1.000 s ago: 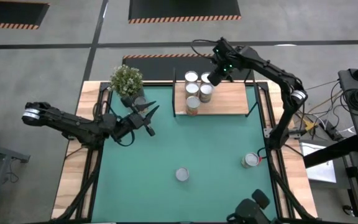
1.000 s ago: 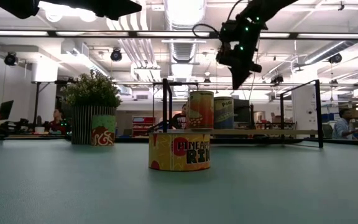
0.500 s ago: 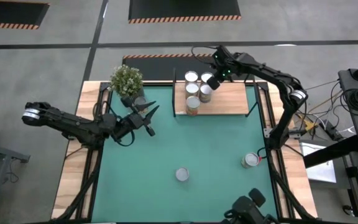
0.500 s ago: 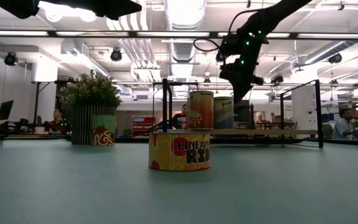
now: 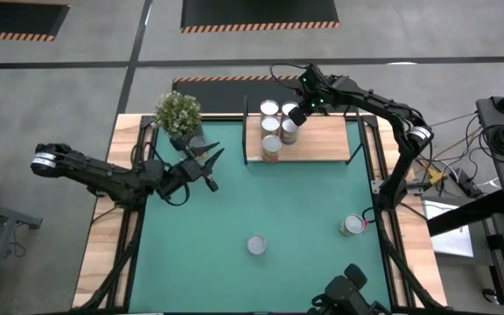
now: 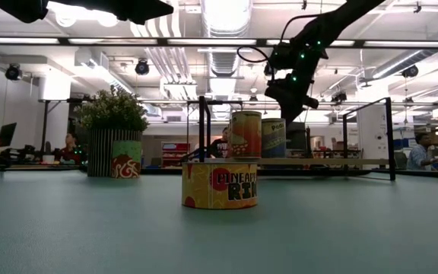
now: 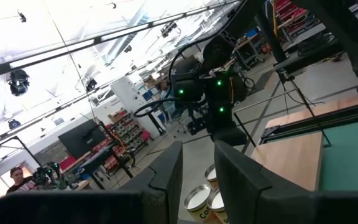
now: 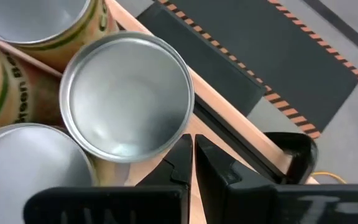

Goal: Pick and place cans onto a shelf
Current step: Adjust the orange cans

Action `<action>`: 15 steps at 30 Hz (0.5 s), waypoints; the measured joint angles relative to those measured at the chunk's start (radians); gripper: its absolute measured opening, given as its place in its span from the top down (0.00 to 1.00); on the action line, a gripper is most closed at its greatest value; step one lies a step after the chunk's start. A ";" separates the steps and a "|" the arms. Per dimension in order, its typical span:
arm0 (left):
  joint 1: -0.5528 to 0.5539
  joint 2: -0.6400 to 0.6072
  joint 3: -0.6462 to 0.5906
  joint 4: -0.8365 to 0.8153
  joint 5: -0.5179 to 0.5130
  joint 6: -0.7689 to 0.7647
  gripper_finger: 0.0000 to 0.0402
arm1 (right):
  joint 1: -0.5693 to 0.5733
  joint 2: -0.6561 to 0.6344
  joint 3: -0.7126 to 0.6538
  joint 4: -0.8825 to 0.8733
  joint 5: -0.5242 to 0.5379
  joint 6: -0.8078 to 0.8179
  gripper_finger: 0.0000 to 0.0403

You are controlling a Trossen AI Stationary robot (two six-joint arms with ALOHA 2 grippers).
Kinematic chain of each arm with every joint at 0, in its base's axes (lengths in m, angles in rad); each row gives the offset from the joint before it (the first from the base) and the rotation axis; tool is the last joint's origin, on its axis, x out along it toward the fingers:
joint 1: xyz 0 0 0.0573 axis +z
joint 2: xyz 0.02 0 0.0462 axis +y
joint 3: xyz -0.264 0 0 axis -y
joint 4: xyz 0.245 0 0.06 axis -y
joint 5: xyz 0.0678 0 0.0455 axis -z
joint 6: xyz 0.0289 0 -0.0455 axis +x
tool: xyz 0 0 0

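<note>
The right gripper (image 5: 297,115) is hovering with fingers pressed together just beside a can (image 8: 128,96) sitting on the shelf (image 5: 322,140). The left gripper (image 5: 210,168) is waiting over the mat (image 5: 269,210), fingers slightly apart, holding nothing.

1. The right arm reached across to the table's far side, its right gripper (image 5: 296,115) hanging above the surface with both fingers pressed together, holding nothing.
2. The left arm stretched in high from the left edge, its left gripper (image 5: 210,164) pointing inward, fingers slightly parted and empty.
</note>
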 joint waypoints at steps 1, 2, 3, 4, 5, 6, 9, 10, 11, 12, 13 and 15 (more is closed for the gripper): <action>0.000 0.000 0.000 0.000 0.000 0.000 0.81 | 0.000 0.000 -0.001 0.003 -0.007 0.001 0.98; 0.000 0.000 0.000 0.000 0.000 0.000 0.81 | 0.000 0.000 -0.002 0.008 -0.009 0.002 0.98; 0.000 0.000 0.000 0.000 0.000 0.000 0.81 | 0.000 0.000 -0.003 0.017 -0.011 0.002 0.98; 0.000 0.000 0.000 0.000 0.000 0.000 0.81 | 0.000 0.000 -0.003 0.022 -0.013 0.003 0.98; 0.000 0.000 0.000 0.000 0.000 0.000 0.81 | 0.000 0.000 -0.003 0.022 -0.013 0.004 0.98; 0.000 0.000 0.000 0.000 0.000 0.000 0.81 | 0.000 0.000 -0.003 0.022 -0.016 0.004 0.98; 0.000 0.000 0.000 0.000 0.000 0.000 0.81 | 0.002 0.000 -0.003 0.034 -0.021 0.004 0.98; 0.000 0.000 0.000 0.000 0.000 0.000 0.81 | 0.002 0.000 -0.003 0.043 -0.020 0.007 0.98; 0.000 0.000 0.000 0.000 0.000 0.000 0.81 | 0.002 0.000 -0.003 0.046 -0.020 0.015 0.98; 0.000 0.000 0.000 0.000 0.000 0.000 0.81 | 0.002 0.000 -0.003 0.044 -0.020 0.017 0.98; 0.000 0.000 0.000 0.000 0.000 0.000 0.81 | 0.002 0.000 -0.003 0.042 -0.020 0.017 0.98; 0.000 0.000 0.000 0.000 0.000 0.000 0.81 | 0.002 0.000 -0.001 0.030 -0.020 0.016 0.98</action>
